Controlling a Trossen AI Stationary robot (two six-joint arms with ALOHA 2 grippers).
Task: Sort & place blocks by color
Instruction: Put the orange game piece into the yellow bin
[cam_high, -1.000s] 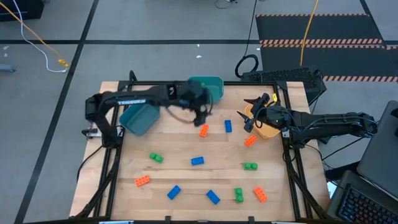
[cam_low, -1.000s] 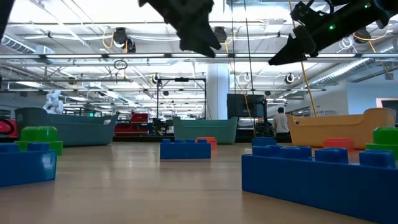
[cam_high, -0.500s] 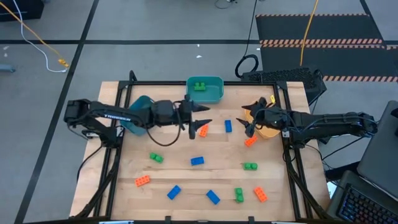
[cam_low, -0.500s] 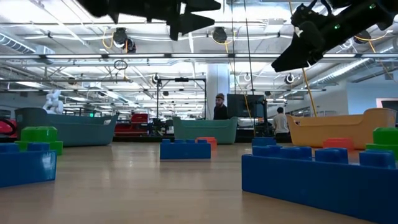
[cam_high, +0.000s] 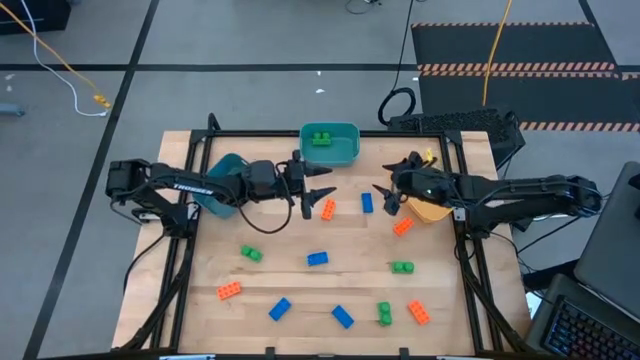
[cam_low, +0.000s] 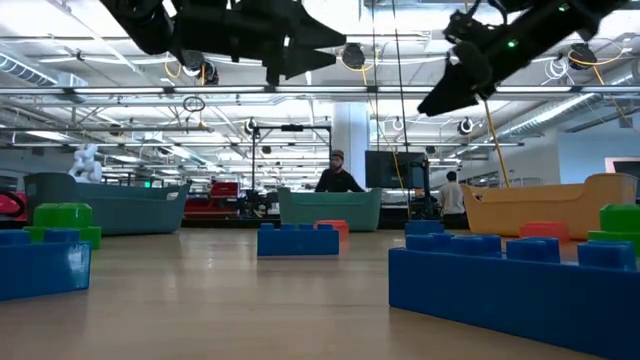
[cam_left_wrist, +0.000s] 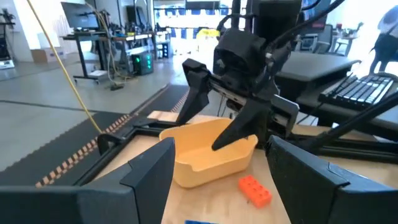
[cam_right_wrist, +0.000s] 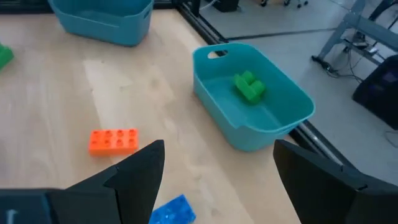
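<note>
Beside the small orange studded plastic brick, both claws, left gripper and right gripper, spread empty, risking collision if converging together.

1. A big open robotics lab or workshop: bare ceiling beams with hanging lights.
2. Far desks hold monitors and gear.
3. Striped floor tape, a loose yellow cable.
4. 2 people stand far off.
</note>
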